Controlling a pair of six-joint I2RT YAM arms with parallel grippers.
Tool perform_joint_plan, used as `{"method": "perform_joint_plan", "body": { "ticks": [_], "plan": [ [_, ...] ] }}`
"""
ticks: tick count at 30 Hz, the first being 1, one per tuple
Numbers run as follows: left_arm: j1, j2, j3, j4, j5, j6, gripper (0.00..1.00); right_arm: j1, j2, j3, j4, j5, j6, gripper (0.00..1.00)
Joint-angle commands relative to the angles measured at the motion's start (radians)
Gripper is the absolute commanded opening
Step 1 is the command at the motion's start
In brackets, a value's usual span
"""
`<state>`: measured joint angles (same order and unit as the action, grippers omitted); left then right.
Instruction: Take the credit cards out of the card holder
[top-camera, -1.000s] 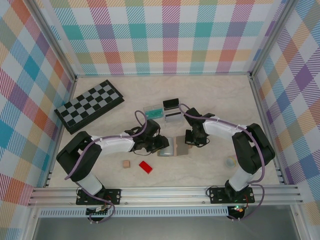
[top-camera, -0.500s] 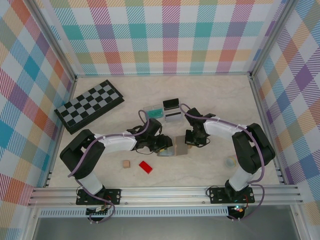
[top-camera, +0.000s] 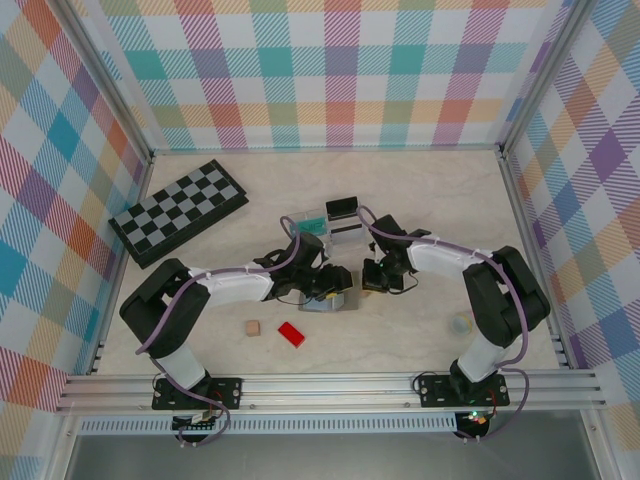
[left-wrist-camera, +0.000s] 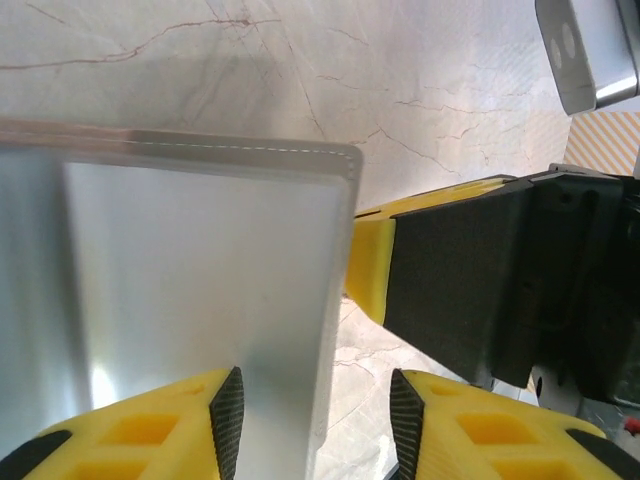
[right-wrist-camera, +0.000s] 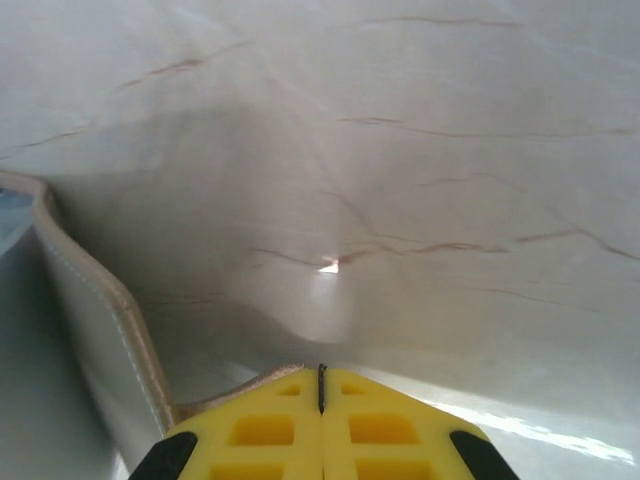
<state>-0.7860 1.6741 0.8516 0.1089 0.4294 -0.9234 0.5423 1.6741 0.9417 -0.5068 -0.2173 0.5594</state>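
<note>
**A:** A pale marbled table (top-camera: 430, 190) inside plaid walls. Where is the card holder?

**B:** The card holder (top-camera: 333, 300) lies around the middle of the table, a little toward the near edge. It is half open, with one panel flat and the flap on its right side raised.

**A:** Who has hold of it?

**B:** The right gripper (right-wrist-camera: 321, 412) has its fingers pressed together on the rim of the raised flap. In its wrist view the stitched edge runs right under the tips. The left gripper (left-wrist-camera: 315, 420) has its fingers moderately spread across the flat panel's edge — one over the panel, the other over bare table.

**A:** And the credit cards (top-camera: 346, 236)?

**B:** I see none; just behind the holder lie open boxes or trays, in clear-teal, black and silver-grey. The flat panel looks bare, but I cannot tell whether a pocket hides one.

**A:** So what is the step?

**B:** Spreading the holder to check or empty it, I'd judge. The left finger should press the flat panel down so nothing slides. The right should raise the flap slowly, because thin fabric can slip from a pinch at the rim. The grippers are very close together, so small moves only.

**A:** What else is around?

**B:** A red block (top-camera: 291, 333) and a tan cube (top-camera: 251, 327) sit toward the near edge, left of the holder. A chessboard (top-camera: 178, 210) lies toward the back-left corner, well apart.
</note>
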Motion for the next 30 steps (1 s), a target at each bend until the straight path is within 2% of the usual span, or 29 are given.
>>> {"method": "perform_joint_plan", "body": {
  "ticks": [1, 4, 10, 15, 21, 26, 30],
  "plan": [
    [-0.014, 0.011, 0.021, 0.014, 0.002, 0.009, 0.45, -0.001, 0.034, 0.021, 0.044, -0.094, -0.034, 0.06],
    [-0.013, 0.015, 0.017, 0.031, 0.004, 0.005, 0.45, 0.0, 0.04, 0.032, 0.023, -0.07, -0.028, 0.1],
    [-0.013, 0.022, 0.015, 0.033, 0.002, 0.015, 0.45, -0.012, -0.073, -0.01, -0.01, 0.046, 0.021, 0.29],
    [-0.013, 0.047, 0.013, 0.039, -0.008, 0.016, 0.42, -0.018, -0.186, -0.029, -0.031, 0.1, 0.048, 0.33],
    [-0.014, 0.082, 0.016, 0.015, -0.029, 0.026, 0.38, -0.018, -0.245, -0.051, 0.031, -0.001, 0.026, 0.38],
    [-0.014, 0.101, 0.009, -0.001, -0.036, 0.026, 0.32, 0.002, -0.208, -0.038, 0.05, -0.047, 0.033, 0.37],
    [-0.014, 0.101, 0.012, -0.041, -0.061, 0.032, 0.22, 0.028, -0.143, -0.016, 0.066, -0.065, 0.05, 0.23]
  ]
}}
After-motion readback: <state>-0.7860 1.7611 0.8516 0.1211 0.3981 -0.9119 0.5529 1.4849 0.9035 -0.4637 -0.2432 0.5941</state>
